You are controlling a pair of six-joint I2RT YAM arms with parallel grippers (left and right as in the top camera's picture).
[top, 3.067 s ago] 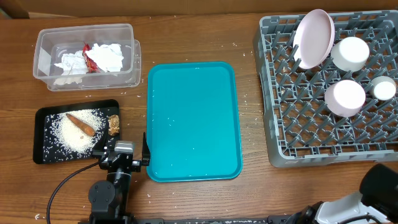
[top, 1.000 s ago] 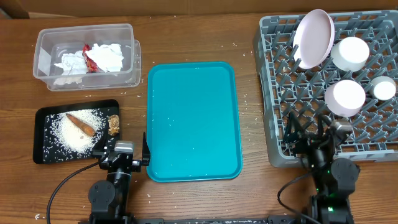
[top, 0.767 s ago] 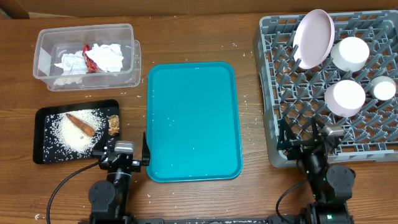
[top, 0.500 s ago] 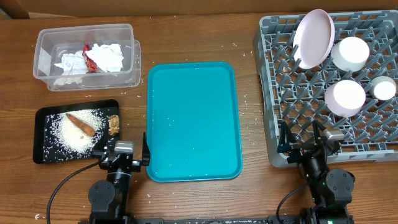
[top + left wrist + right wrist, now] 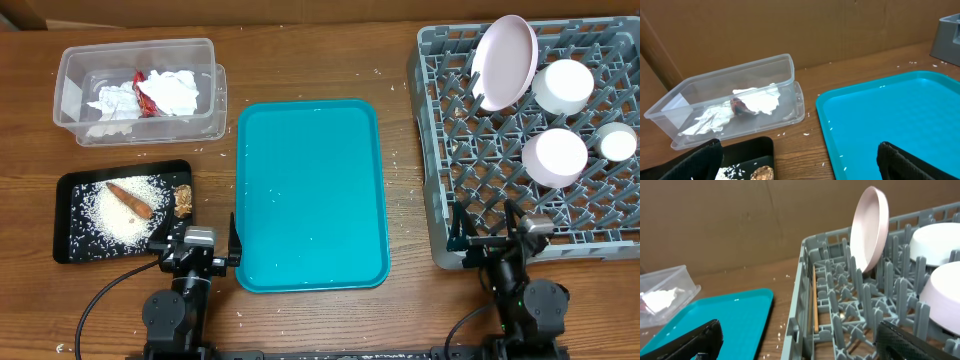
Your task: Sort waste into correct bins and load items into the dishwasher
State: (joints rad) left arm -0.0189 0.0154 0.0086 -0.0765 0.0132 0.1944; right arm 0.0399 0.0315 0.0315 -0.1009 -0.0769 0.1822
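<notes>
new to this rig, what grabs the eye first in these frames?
The bright teal tray in the middle of the table dominates. To its right, a grey dish rack holds a pink plate standing on edge beside white bowls. To its left sit a clear bin of crumpled paper waste and, nearer the arms, a black tray strewn with rice and food scraps.

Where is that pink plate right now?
Overhead, the pink plate stands on edge at the far end of the grey dish rack on the right, just left of a white bowl.
</notes>
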